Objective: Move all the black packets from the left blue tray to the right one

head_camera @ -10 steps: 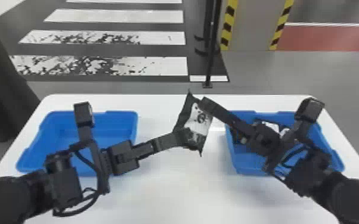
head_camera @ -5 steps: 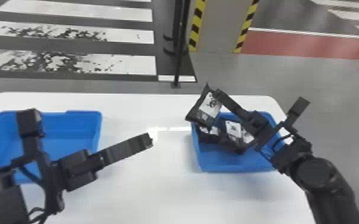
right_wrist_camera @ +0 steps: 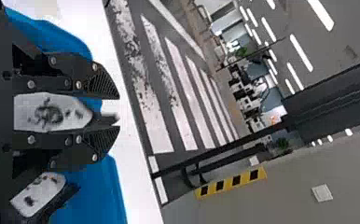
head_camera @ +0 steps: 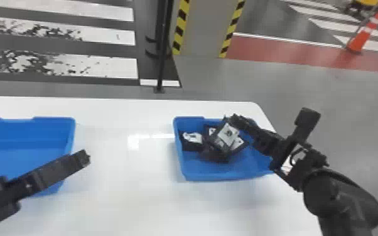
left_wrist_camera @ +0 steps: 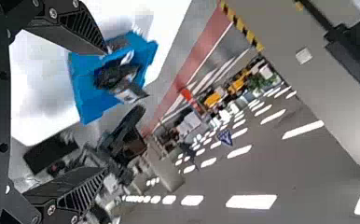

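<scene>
Now the black right gripper [head_camera: 234, 120] is at the right blue plastic tray [head_camera: 229, 175], its fingers slightly parted, a black packet with a white label [head_camera: 227, 134] showing between them, above more black packets [head_camera: 192, 142]. Near the left blue tray [head_camera: 48, 119], the left gripper [head_camera: 85, 157] is spread wide.

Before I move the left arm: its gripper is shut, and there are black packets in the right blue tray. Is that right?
Not quite: the left gripper is open, its fingers well apart in the left wrist view. There are black packets in the right blue tray.
</scene>
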`<state>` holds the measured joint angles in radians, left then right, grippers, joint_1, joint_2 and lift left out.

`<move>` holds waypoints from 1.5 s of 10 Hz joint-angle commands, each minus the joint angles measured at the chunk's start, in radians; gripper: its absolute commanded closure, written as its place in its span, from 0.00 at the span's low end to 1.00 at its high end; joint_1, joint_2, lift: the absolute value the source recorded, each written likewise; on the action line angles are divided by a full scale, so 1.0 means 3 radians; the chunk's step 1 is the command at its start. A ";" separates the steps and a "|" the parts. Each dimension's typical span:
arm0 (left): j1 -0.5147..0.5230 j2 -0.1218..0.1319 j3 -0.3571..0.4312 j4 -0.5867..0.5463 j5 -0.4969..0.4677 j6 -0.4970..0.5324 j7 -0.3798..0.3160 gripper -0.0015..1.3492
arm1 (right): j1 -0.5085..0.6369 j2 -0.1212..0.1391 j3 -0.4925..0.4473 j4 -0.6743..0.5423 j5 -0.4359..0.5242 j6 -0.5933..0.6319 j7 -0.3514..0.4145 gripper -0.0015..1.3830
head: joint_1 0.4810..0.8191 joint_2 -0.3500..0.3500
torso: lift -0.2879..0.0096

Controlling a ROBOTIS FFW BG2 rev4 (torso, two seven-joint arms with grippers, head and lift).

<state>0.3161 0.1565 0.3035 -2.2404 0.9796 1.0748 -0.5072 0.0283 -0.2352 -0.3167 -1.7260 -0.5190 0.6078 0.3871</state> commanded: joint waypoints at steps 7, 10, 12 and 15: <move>0.1065 -0.0327 0.0863 -0.0758 -0.1557 -0.0957 0.0044 0.12 | 0.1435 0.0390 -0.0161 -0.1467 0.0706 -0.1159 -0.0073 0.11 | 0.63 0.37 | 0.50; 0.1302 -0.0389 0.0856 -0.0758 -0.2049 -0.1652 -0.0017 0.12 | 0.2155 0.0620 -0.0154 -0.2047 0.0780 -0.1347 -0.0099 0.11 | 0.63 0.50 | 0.50; 0.1474 -0.0435 0.0796 -0.0758 -0.2222 -0.2012 -0.0048 0.12 | 0.2646 0.0728 -0.0114 -0.2399 0.0873 -0.1372 -0.0099 0.11 | 0.63 0.55 | 0.50; 0.1670 -0.0530 0.0723 -0.0725 -0.2501 -0.2298 -0.0017 0.12 | 0.2916 0.0787 -0.0054 -0.2489 0.1072 -0.1535 -0.0130 0.11 | 0.63 0.62 | 0.50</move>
<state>0.8091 0.0015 0.5241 -2.4626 0.2466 0.4002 -0.5121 0.8951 -0.0006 -0.3356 -2.4724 -0.2122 0.1563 0.3473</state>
